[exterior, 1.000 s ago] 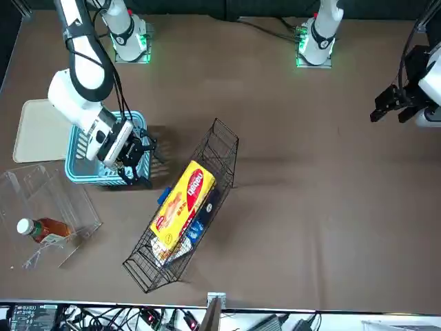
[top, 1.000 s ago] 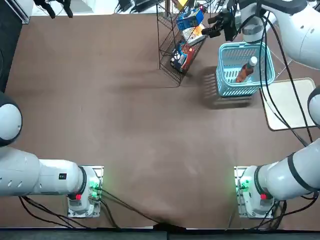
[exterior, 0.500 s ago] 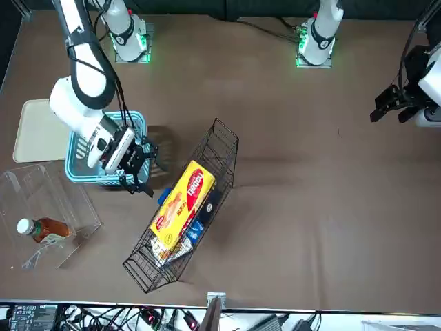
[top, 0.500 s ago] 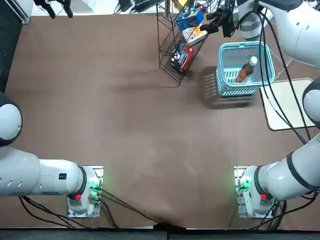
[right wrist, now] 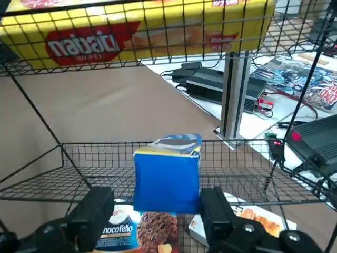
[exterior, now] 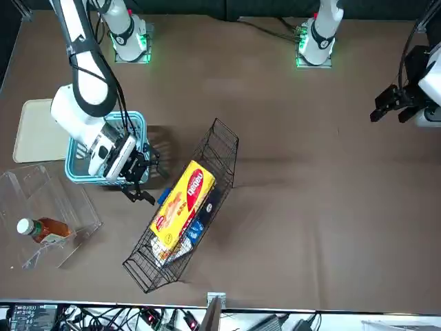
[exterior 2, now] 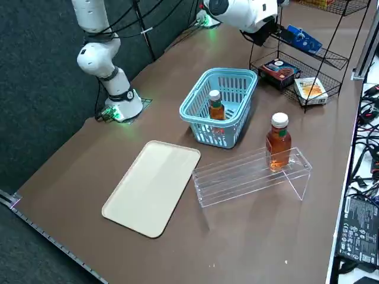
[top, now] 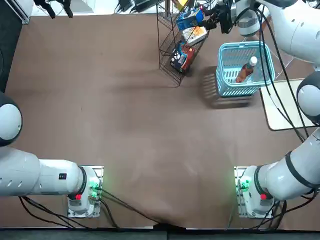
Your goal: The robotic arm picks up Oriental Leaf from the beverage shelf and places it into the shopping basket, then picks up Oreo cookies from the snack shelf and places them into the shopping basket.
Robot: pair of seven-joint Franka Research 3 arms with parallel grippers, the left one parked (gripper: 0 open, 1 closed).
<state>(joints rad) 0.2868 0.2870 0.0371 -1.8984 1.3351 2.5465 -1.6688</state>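
My right gripper [right wrist: 157,199] is open at the black wire snack shelf [top: 167,47], its fingers lined up just short of the blue Oreo cookies pack [right wrist: 167,171] standing on the middle tier. From above, the gripper [top: 209,21] sits just right of the Oreo cookies [top: 189,20]. The Oriental Leaf bottle [top: 246,70] leans inside the light blue shopping basket [top: 235,89], white cap up, and it shows there in the side view too [exterior 2: 217,109]. A second tea bottle [exterior 2: 278,142] stands on the clear beverage shelf [exterior 2: 249,177].
A yellow biscuit box [exterior: 182,203] lies on the rack's top tier. Red-and-dark and pale packs [exterior 2: 311,89] sit on the lower tiers. A beige tray [exterior 2: 154,186] lies beside the basket. Black cables trail from my wrist over the basket.
My right gripper has moved a little closer to the wire rack and now sits just short of the Oreo pack. The bottle stays in the basket.
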